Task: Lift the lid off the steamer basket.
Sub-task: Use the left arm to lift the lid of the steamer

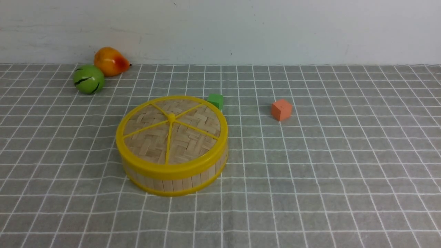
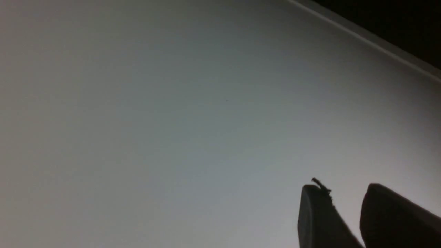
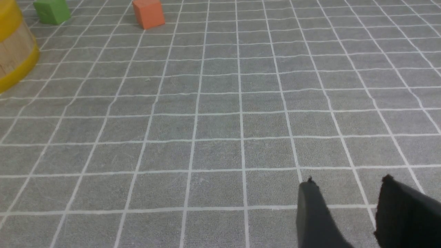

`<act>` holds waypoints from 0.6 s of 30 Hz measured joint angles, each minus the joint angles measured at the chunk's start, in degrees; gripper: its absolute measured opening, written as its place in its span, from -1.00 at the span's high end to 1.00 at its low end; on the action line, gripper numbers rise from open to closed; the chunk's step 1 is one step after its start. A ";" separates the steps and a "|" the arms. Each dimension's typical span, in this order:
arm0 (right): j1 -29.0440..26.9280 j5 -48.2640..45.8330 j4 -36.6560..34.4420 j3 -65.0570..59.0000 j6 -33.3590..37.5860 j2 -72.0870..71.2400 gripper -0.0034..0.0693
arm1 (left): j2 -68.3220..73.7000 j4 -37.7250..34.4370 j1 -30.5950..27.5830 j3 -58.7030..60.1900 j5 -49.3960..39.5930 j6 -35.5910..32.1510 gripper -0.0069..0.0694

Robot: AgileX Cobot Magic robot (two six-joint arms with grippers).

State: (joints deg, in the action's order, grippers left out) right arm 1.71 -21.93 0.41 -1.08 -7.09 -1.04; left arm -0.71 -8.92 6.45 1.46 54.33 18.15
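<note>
Left gripper (image 2: 344, 193): two dark fingers, jaws standing apart, empty. Right gripper (image 3: 348, 186): two dark fingers, jaws standing apart, empty, tilted downward.

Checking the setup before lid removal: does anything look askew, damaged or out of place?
Mostly fine: the lid sits level and flush on the steamer basket. Only oddity: a small frayed scrap sticks up from one fingertip of the left gripper.
</note>
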 joint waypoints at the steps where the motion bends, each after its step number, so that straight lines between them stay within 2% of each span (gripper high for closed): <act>1: 0.00 0.00 0.00 0.00 0.00 0.00 0.24 | 0.00 -2.87 -0.06 -0.99 -2.00 -0.22 0.32; 3: 0.00 0.00 0.00 0.00 0.00 0.00 0.24 | 0.08 -11.75 -0.06 -6.87 -10.99 -3.22 0.31; 4: 0.00 0.00 0.00 0.00 0.00 0.00 0.24 | 0.08 -12.44 -0.06 -7.43 -11.82 -3.22 0.31; 6: 0.00 0.00 0.00 0.00 0.00 0.00 0.24 | 2.57 -20.16 -0.06 -15.62 -22.64 -13.35 0.31; 8: 0.00 0.00 0.00 0.00 0.00 0.00 0.24 | 6.51 -24.28 -0.06 -21.94 -28.15 -23.59 0.31; 10: 0.00 0.00 0.00 0.00 0.00 0.00 0.24 | 10.81 -27.76 -0.06 -27.55 -31.35 -32.21 0.32; 13: 0.00 0.00 0.00 0.00 0.00 0.00 0.24 | 17.21 -32.07 -0.06 -33.10 -32.72 -40.36 0.36; 15: 0.00 0.00 0.00 0.00 0.00 0.00 0.24 | 22.36 -35.17 -0.06 -35.65 -32.08 -43.91 0.37; 18: 0.00 0.00 0.00 0.00 0.00 0.00 0.24 | 28.29 -39.21 -0.06 -36.90 -31.18 -44.33 0.37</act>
State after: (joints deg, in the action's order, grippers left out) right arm 1.71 -21.93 0.41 -1.08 -7.09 -1.04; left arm 27.58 -48.13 6.39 -35.45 23.16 -26.18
